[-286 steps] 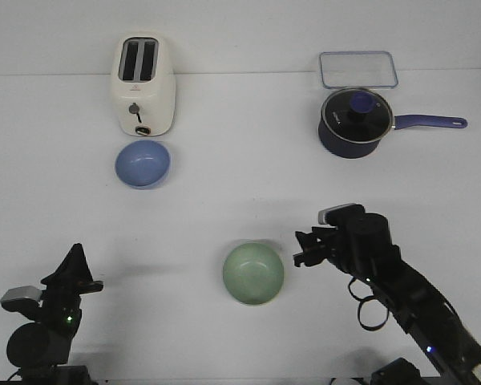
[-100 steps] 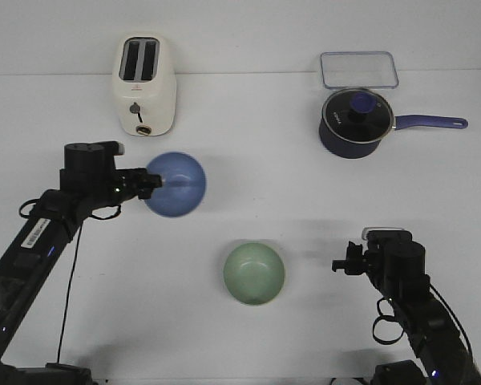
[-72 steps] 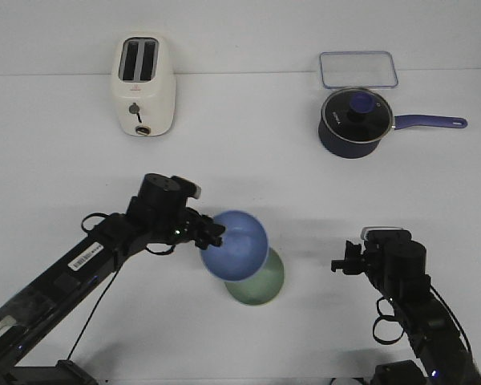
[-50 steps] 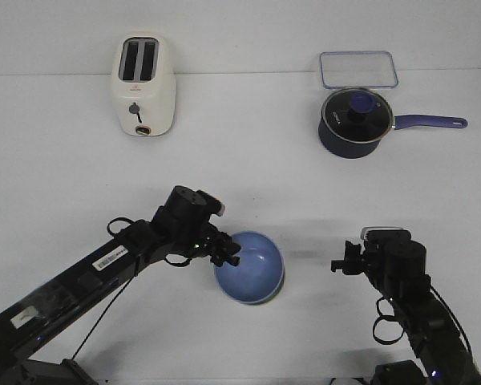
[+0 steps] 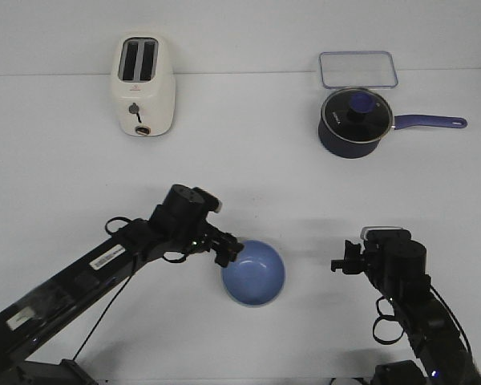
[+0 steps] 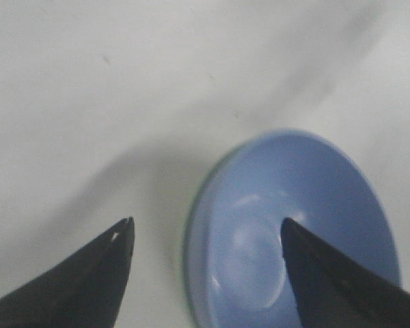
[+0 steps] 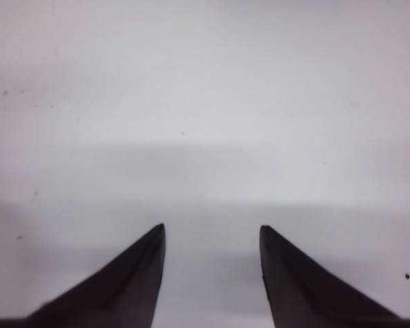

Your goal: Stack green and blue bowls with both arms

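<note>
Front view: white table [image 5: 248, 172] fills the frame. My left arm [image 5: 104, 261] reaches in from the lower left toward the centre, and my left gripper [image 5: 228, 250] sits just at the left rim of the blue bowl [image 5: 253, 273], which rests low in the middle of the frame. The green bowl is hidden here under the blue one. My right gripper [image 5: 342, 263] hovers at the lower right, well apart from the bowls, pointing left toward them. Its jaws cannot be judged from this angle. At the upper left stands a cream toaster [image 5: 143, 85]. At the upper right sits a dark saucepan [image 5: 355, 122] with a glass lid, and just behind it a clear container [image 5: 358, 69].

Left wrist view: my left gripper [image 6: 206, 236] has its jaws spread wide. One finger lies over the bare table, the other over the inside of the blue bowl [image 6: 307, 212], so the rim falls between them without being pinched. A thin sliver of the green bowl [image 6: 188, 229] shows along that rim, directly beneath the blue one.

Right wrist view: my right gripper [image 7: 212, 236] has its jaws apart over the blank white table, holding nothing.
</note>
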`<state>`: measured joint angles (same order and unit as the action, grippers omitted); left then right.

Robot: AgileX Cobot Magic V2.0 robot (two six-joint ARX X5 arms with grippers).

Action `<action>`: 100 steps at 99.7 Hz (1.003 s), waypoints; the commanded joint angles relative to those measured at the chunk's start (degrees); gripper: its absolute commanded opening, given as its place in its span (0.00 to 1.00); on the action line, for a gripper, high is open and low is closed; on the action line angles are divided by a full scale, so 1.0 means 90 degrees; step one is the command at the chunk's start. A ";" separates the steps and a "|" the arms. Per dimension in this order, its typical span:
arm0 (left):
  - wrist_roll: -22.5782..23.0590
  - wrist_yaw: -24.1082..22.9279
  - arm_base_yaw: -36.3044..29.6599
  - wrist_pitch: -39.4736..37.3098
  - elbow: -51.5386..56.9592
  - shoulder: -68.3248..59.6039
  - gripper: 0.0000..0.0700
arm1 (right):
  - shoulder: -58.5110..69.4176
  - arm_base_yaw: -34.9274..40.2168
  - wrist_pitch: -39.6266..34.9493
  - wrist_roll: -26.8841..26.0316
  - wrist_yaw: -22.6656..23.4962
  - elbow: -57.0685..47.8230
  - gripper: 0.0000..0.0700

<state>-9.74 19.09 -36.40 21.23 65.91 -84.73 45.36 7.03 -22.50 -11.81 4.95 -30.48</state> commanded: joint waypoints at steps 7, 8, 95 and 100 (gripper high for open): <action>0.0406 -0.0940 0.0427 -0.0036 0.0087 0.0721 0.48 | -0.0010 0.0000 0.0335 -0.0019 0.0019 -0.0027 0.38; 0.0442 -0.1035 0.0469 -0.0039 0.0087 0.0780 0.46 | -0.0015 0.0000 0.0362 -0.0019 0.0019 -0.0027 0.38; 0.0962 -0.2594 0.3687 -0.4216 -0.4716 0.6375 0.02 | -0.3793 0.0002 0.1984 0.0653 -0.1226 0.1103 0.00; 0.0959 -0.2594 0.3687 -0.4216 -0.4716 0.6438 0.02 | -0.3793 0.0002 0.1982 0.0653 -0.1224 0.1103 0.00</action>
<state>-1.34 -4.23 -3.22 -15.88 22.94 -27.18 11.14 7.05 -5.30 -6.33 -6.02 -20.58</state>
